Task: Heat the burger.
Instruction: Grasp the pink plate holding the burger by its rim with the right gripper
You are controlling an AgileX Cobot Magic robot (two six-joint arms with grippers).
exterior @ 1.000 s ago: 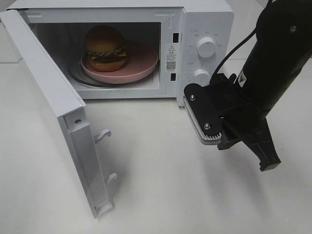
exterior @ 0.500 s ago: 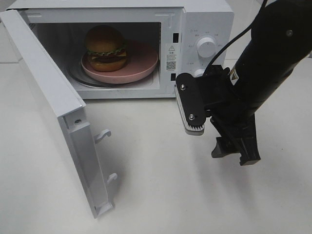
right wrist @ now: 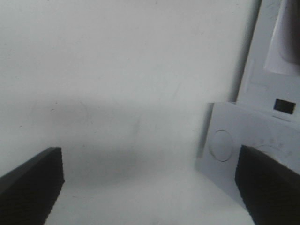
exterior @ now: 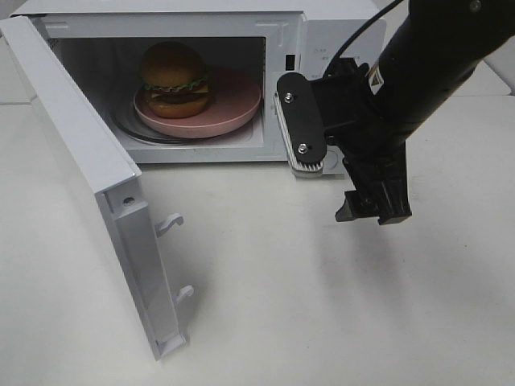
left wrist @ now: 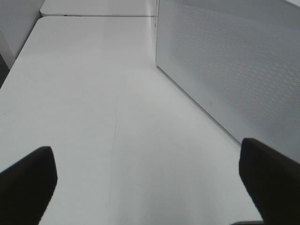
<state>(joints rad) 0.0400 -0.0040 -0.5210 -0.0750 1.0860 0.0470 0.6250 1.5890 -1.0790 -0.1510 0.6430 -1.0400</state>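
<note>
Pink plate (exterior: 238, 98), one, holds one burger (exterior: 174, 79) in one microwave (exterior: 201, 7).

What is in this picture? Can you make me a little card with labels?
burger: inside the microwave, on the pink plate
microwave door: wide open
right end effector: open, empty, in front of the microwave's right side
left end effector: open, empty, above the table
heating: not started, door not yet shut

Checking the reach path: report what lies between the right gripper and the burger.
In the exterior high view, the pink plate's bare half and the microwave's front frame lie between the right gripper and the burger.
</note>
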